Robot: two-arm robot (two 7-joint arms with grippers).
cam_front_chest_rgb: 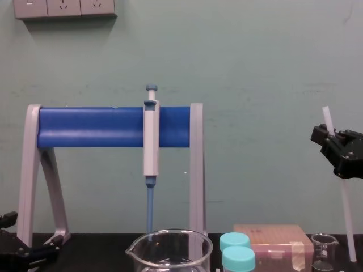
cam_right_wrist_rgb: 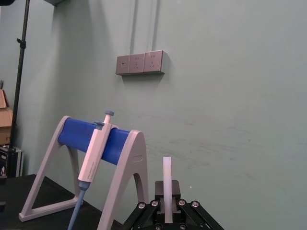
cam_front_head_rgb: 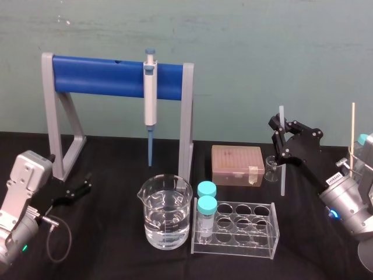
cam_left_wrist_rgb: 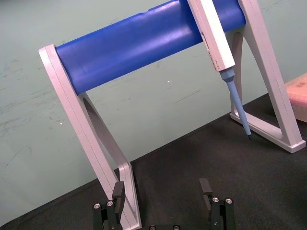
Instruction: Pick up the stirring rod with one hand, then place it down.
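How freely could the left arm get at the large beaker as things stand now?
Probably yes: the open left tool sits beside the stand's leg, with bare table between it and the large beaker. The right tool, holding the stirring rod, is far aside.

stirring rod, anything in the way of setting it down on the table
Nothing visible lies under it. The right pincer holds the stirring rod upright; the small beaker stands close beside its lower end, toward the robot's left, so lowering it straight looks safest. The left pincer sits open far left.
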